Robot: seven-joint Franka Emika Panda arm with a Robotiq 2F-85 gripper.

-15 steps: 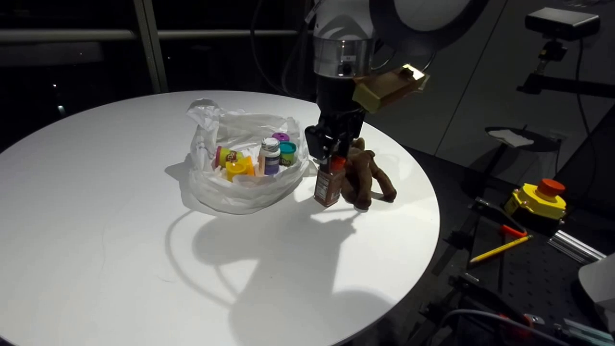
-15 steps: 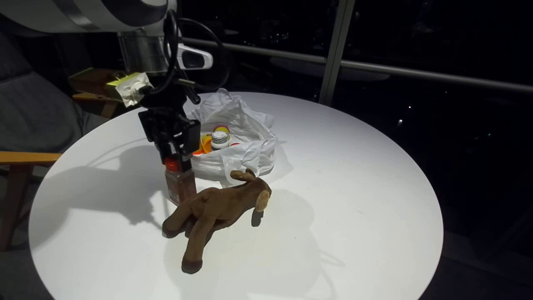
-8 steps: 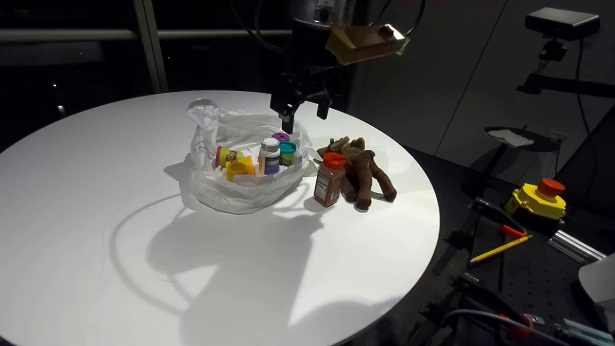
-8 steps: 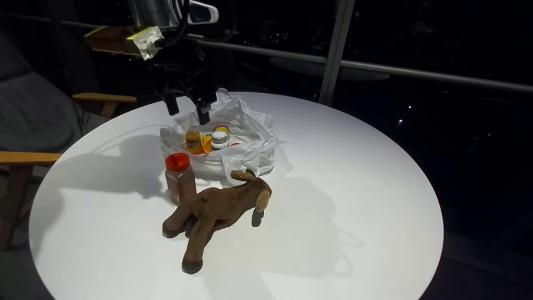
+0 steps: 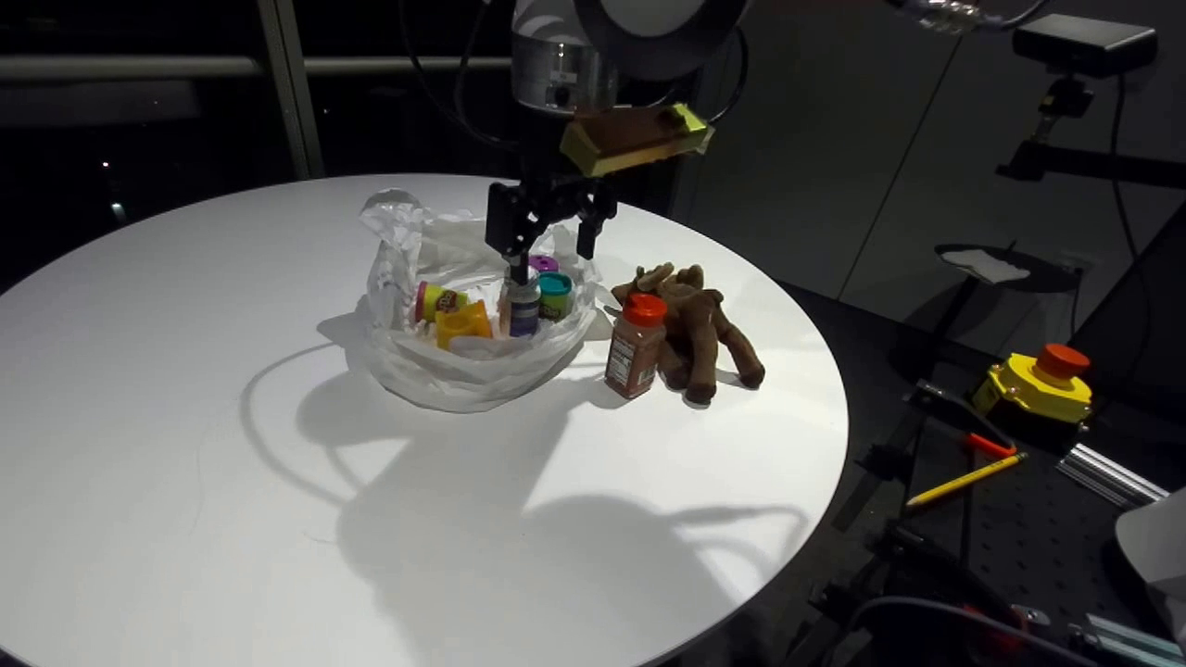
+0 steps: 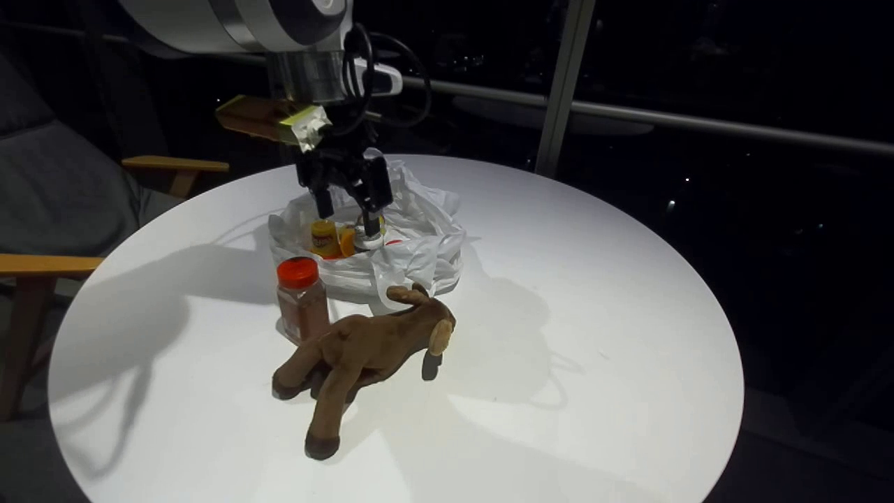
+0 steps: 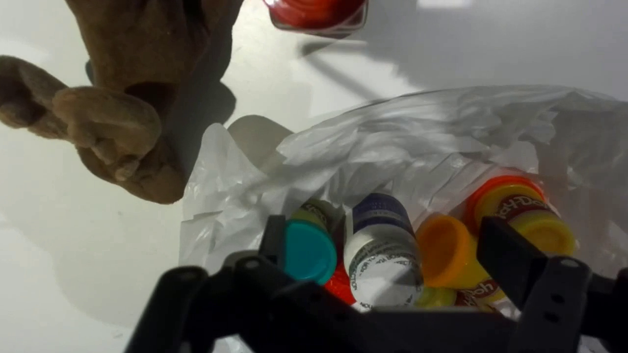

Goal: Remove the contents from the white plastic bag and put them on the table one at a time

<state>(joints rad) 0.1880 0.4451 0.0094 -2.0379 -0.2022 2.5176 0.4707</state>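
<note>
The white plastic bag (image 5: 463,384) sits spread on the round table (image 6: 594,349). Inside it are a white-topped bottle (image 7: 385,274), a teal-lidded tub (image 7: 309,252), an orange cup (image 7: 441,250), a yellow tub (image 6: 324,237) and a purple lid (image 5: 544,264). My gripper (image 7: 392,247) is over the bag, its fingers spread wide and nothing gripped. In the wrist view the bottle and the orange cup show between the fingers; in both exterior views one finger partly covers the bottle's top. Outside the bag, a red-capped jar (image 6: 302,307) stands upright beside the brown plush animal (image 6: 377,342).
The bag's crumpled rim (image 7: 407,127) rises around the contents, highest at a raised corner (image 5: 394,218). Beyond the table are a wooden-armed chair (image 6: 49,265) and a black stand with a yellow-and-red stop button (image 5: 1038,384).
A second ago the gripper was down at the jar's red cap. It has let go, risen, crossed over the bag with its jaws open, and lowered again. The jar stays standing.
</note>
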